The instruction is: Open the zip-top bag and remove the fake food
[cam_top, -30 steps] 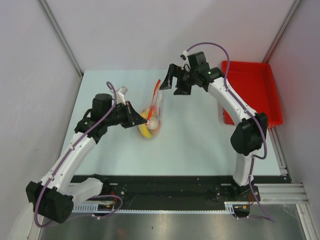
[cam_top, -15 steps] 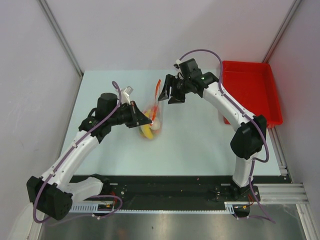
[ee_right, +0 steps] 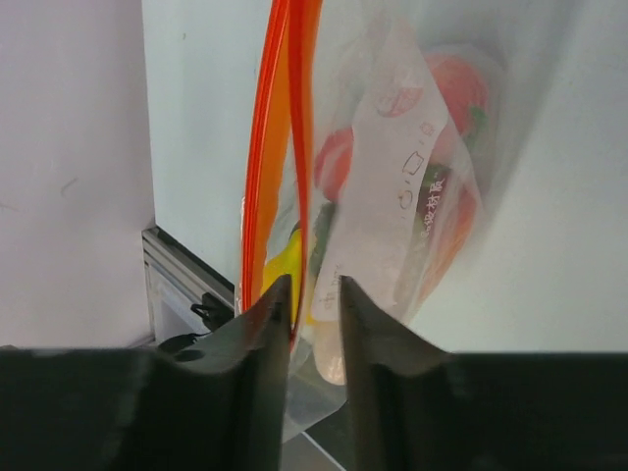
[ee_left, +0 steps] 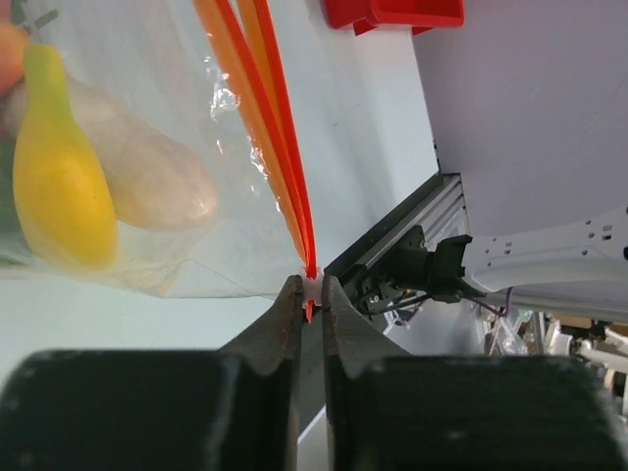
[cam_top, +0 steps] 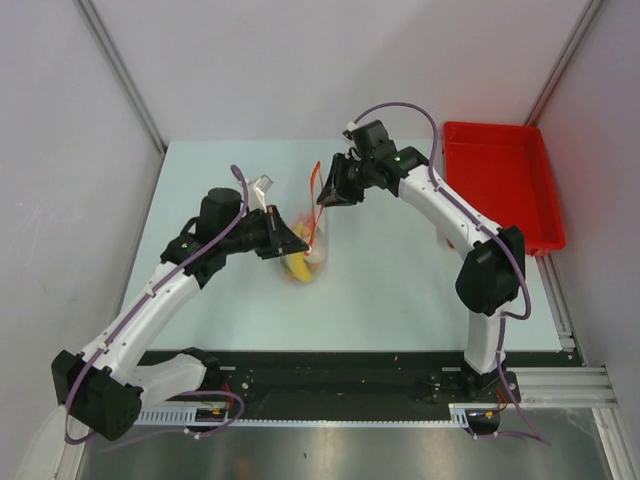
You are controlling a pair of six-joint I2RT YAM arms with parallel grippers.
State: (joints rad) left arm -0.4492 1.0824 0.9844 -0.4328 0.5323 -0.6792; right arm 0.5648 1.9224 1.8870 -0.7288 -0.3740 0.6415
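Note:
The zip-top bag (cam_top: 306, 232) is clear plastic with an orange-red zip strip (cam_top: 316, 185) and sits mid-table between the two arms. Fake food shows through it: a yellow piece (ee_left: 54, 177), a pale radish (ee_left: 147, 182) and a red piece (ee_right: 456, 83). My left gripper (cam_top: 302, 243) (ee_left: 314, 294) is shut on the near end of the strip (ee_left: 285, 177). My right gripper (cam_top: 324, 196) (ee_right: 316, 289) is partway along the strip. Its jaws are narrow but still apart, with one orange lip (ee_right: 299, 147) running between the fingers beside the left one.
A rigid red tray (cam_top: 500, 190) stands at the back right of the pale table (cam_top: 400, 280). Grey walls close in on both sides. A black rail (cam_top: 330, 375) with the arm bases runs along the near edge.
My right gripper has moved left onto the bag's strip and its jaws have narrowed from wide open. My left gripper has shifted slightly right, carrying the bag's corner.

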